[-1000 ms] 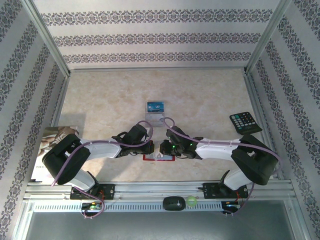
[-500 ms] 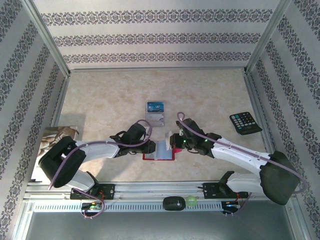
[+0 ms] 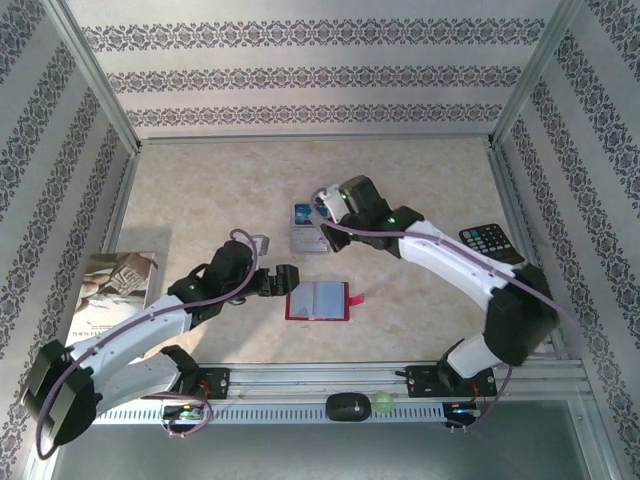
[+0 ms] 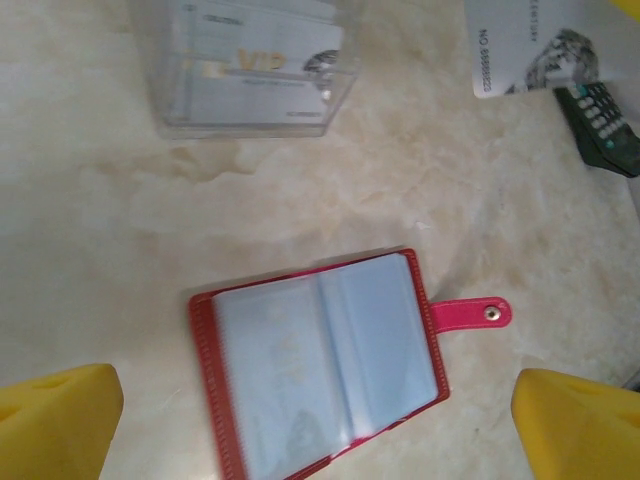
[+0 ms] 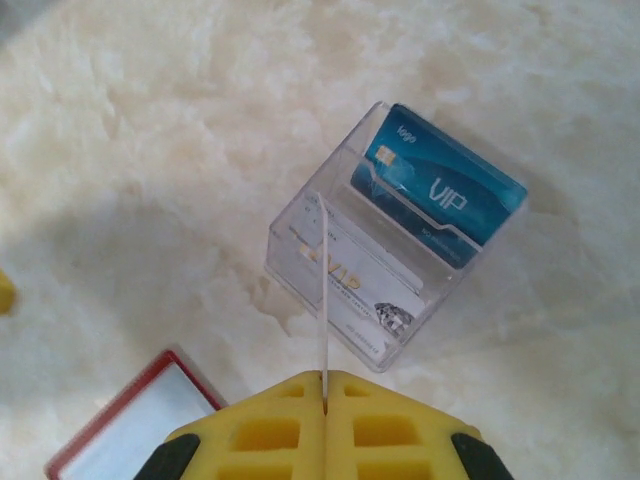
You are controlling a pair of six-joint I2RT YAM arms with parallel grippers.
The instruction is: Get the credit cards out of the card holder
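Right gripper [image 5: 325, 385] swung from wallet to clear rigid plastic box [image 5: 290, 235]; yellow foam pads [image 5: 260, 420] pinched on thin pale card [image 5: 323, 300], edge-on, face unreadable. Left gripper [image 3: 283, 281] backed off, fingers [image 4: 60, 420] spread wide. Red leather-like card holder [image 4: 320, 360] open flat on marbled table [image 4: 120, 230], glossy sleeves, contents blurry. Blue VIP card [image 5: 445, 200] and silver VIP card [image 5: 360, 290] in box.

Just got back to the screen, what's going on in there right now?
The right pincer is shut on a thin card, held edge-on above a clear stand that holds a blue card and a silver-grey card. The red card holder lies open on the table, apart from both arms, with the left pincer open above it. Whether it holds more cards is hard to tell.
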